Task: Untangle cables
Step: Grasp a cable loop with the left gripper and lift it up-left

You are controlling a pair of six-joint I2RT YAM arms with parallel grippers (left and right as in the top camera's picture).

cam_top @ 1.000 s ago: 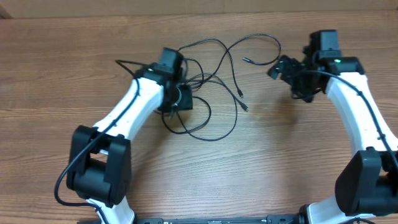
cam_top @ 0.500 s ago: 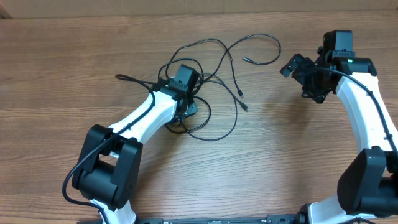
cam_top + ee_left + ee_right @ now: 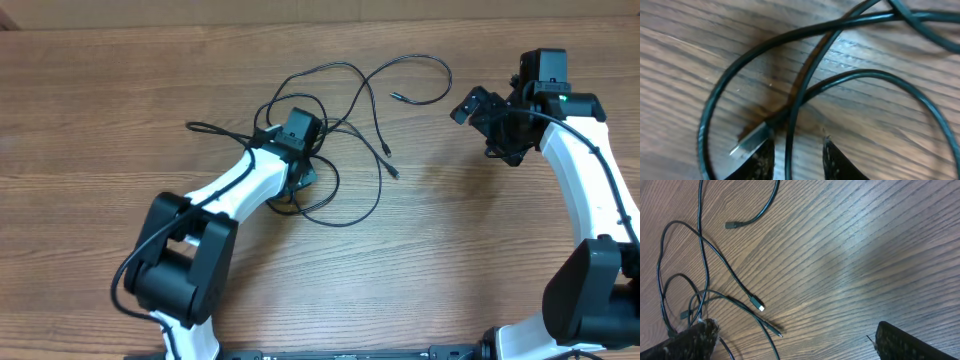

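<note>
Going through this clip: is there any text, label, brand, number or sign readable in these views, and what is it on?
No readable text in any view.
cables: no print shows; the plug is too small to tell.
left arm and right arm: no label visible, only a green light on the right one.
table: bare wood grain, unmarked.

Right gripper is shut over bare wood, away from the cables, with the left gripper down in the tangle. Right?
Not shut: the right gripper stands wide open, holding nothing, as the right wrist view shows. The rest holds.
</note>
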